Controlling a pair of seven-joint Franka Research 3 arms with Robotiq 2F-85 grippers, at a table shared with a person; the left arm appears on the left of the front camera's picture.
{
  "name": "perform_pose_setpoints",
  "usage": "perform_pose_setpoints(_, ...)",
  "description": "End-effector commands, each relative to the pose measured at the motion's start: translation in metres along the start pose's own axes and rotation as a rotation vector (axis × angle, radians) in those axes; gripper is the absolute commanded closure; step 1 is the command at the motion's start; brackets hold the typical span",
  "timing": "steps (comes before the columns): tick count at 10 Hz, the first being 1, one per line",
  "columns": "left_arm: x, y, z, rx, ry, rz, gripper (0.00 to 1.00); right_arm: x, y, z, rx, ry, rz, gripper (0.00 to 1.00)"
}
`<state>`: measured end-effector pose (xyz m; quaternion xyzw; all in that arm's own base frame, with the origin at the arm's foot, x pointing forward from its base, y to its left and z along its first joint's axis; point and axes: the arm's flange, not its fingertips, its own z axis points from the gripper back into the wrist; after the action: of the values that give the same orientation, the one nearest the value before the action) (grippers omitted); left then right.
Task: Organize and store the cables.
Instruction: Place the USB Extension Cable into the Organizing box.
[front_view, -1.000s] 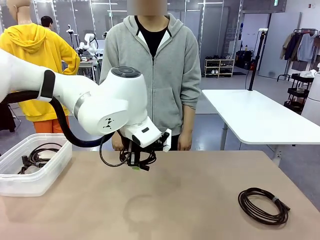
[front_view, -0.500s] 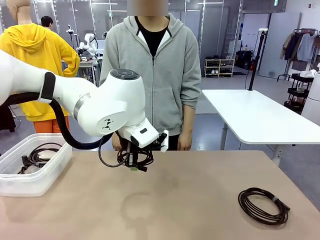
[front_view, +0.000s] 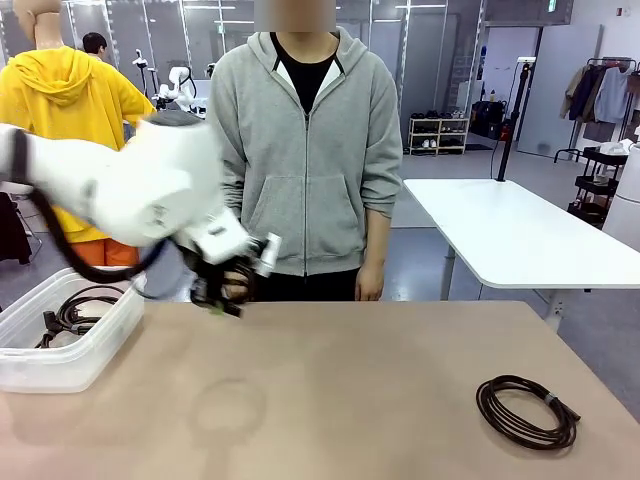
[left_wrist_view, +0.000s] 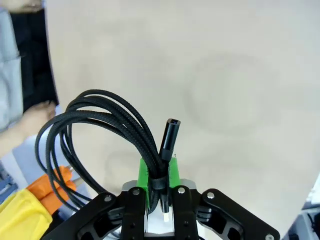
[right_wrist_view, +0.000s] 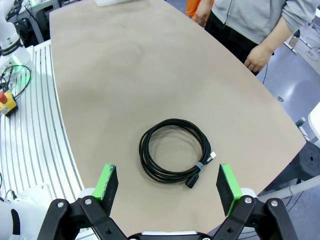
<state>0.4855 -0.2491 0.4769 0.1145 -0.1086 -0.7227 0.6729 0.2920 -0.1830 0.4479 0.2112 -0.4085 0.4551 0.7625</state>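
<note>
Bin first: you're looking at a clear plastic bin (front_view: 75, 350) sitting at the lower left of the front view, on the left end of the table (front_view: 380, 380). It's holding a bunch of dark cables (front_view: 78, 305), loosely coiled, too tangled to count from here.

Left gripper (front_view: 218, 300) is hanging left of centre in the front view, just right of the bin and above the tabletop, in front of the person (front_view: 305, 150). The arm is smeared there, so go by the left wrist view: the gripper is clamping a black braided coil (left_wrist_view: 95, 117), with the green pads (left_wrist_view: 145, 172) pinching the bundled strands. The loops are fanning out toward the upper left of that frame, and a black plug (left_wrist_view: 170, 135) is sticking up just above the pads.

Right gripper (right_wrist_view: 168, 182) is standing wide apart at the bottom of the right wrist view, gripping nothing. A second coil (right_wrist_view: 174, 152) is lying flat on the table beyond it, with a small tie (right_wrist_view: 200, 165) binding it near the plug ends. The front view is showing that coil at lower right, well apart from the bin.

The person's hand (right_wrist_view: 257, 60) is hanging at the table's far edge, upper right of the right wrist view.

Writing: a green sign (front_view: 551, 5) at the top right of the front view is too small to read.
</note>
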Motion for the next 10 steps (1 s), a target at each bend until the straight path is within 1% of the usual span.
perform_pose_setpoints(1,-0.082,-0.015,0.027,0.098,-0.071,0.029,0.82,-0.001,-0.002,0.001,-0.002,-0.009,0.011,0.0)
perform_pose_setpoints(2,-0.124,-0.019,0.03,0.161,-0.038,0.099,0.82,-0.001,-0.002,0.001,-0.002,-0.009,0.011,0.0)
perform_pose_setpoints(3,-0.171,-0.023,0.033,0.175,-0.05,0.156,0.82,-0.001,-0.002,0.001,-0.002,-0.009,0.011,0.0)
perform_pose_setpoints(4,-0.226,-0.028,0.037,0.157,-0.081,0.15,0.82,-0.001,-0.002,0.001,-0.002,-0.009,0.011,0.0)
perform_pose_setpoints(5,-0.264,-0.033,0.033,0.139,-0.087,0.193,0.82,-0.001,-0.002,0.001,-0.002,-0.009,0.011,0.0)
perform_pose_setpoints(6,-0.292,-0.036,0.026,0.119,-0.062,0.25,0.82,-0.001,-0.002,0.001,-0.002,-0.009,0.011,0.0)
perform_pose_setpoints(7,-0.312,-0.035,0.019,0.126,-0.068,0.289,0.82,-0.001,-0.002,0.001,-0.002,-0.009,0.011,0.0)
perform_pose_setpoints(8,-0.328,-0.03,0.008,0.156,-0.1,0.319,0.82,-0.001,-0.002,0.001,-0.002,-0.009,0.011,0.0)
perform_pose_setpoints(9,-0.338,-0.023,-0.005,0.121,-0.079,0.346,0.82,-0.001,-0.002,0.001,-0.002,-0.009,0.011,0.0)
perform_pose_setpoints(10,-0.343,-0.016,-0.015,0.103,-0.083,0.373,0.82,-0.001,-0.002,0.001,-0.002,-0.009,0.011,0.0)
